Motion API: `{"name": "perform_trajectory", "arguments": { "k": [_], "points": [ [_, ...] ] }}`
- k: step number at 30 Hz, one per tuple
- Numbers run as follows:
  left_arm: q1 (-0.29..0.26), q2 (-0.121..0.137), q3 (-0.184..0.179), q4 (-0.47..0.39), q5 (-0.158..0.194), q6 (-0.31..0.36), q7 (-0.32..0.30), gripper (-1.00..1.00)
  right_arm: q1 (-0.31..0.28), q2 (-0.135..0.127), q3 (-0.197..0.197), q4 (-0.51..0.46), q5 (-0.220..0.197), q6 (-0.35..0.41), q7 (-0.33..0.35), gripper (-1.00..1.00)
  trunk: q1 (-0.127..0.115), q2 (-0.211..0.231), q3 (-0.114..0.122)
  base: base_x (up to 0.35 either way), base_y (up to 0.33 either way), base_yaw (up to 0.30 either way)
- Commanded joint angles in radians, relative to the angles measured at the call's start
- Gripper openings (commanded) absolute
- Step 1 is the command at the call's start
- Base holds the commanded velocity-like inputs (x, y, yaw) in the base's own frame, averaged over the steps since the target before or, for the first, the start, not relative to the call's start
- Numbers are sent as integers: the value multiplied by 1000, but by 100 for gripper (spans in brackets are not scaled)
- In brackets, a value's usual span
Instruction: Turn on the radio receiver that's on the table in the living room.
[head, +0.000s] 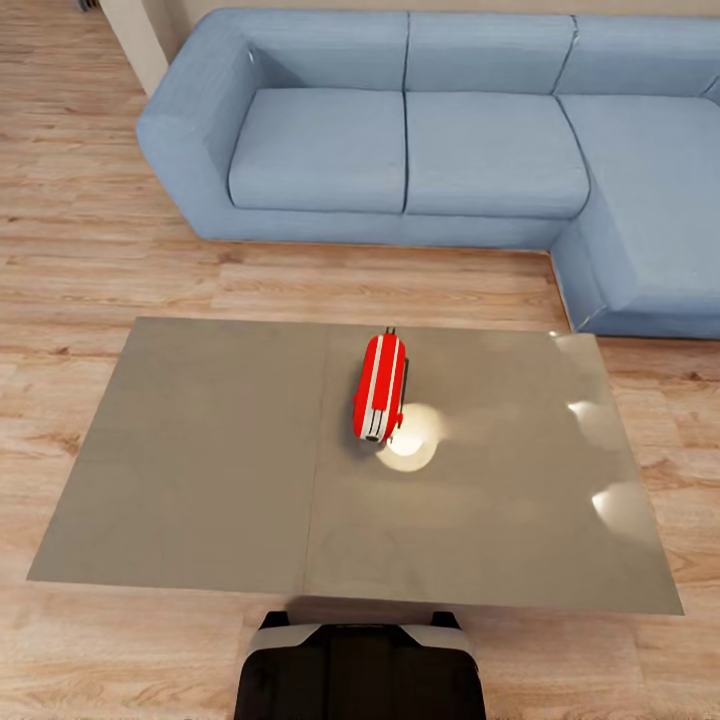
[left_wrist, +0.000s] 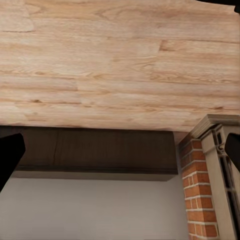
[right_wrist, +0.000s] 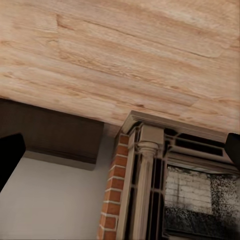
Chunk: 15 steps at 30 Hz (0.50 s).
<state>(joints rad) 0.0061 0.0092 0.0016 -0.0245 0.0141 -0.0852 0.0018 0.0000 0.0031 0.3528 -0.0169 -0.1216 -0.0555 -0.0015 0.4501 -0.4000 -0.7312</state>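
The radio receiver lay near the middle of the surface. A blue sofa stood beyond. Both arms' fingers were spread wide, holding nothing.

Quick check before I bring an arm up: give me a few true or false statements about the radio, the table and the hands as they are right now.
1. The red radio rests on the grey table. True.
2. The radio lies at the table's near left corner. False: it is near the middle, slightly toward the sofa.
3. A bright light reflection shows on the tabletop beside the radio. True.
4. The left hand grips the radio. False: its fingertips stand wide apart with wood floor and a brick pillar between them.
5. The right hand is open. True.
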Motion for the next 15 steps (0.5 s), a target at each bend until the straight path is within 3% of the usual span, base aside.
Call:
{"name": "perform_trajectory", "arguments": {
  "k": [1, 15],
  "points": [
    [0, 0, 0, 0, 0, 0, 0, 100, 0, 0, 0, 0, 0, 0, 0, 100, 0, 0, -2, 0, 0, 0],
    [0, 0, 0, 0, 0, -1, 1, 100, 0, -1, -1, 0, 0, 0, 0, 100, 0, 0, -25, 0, 0, 0]
  ]
}}
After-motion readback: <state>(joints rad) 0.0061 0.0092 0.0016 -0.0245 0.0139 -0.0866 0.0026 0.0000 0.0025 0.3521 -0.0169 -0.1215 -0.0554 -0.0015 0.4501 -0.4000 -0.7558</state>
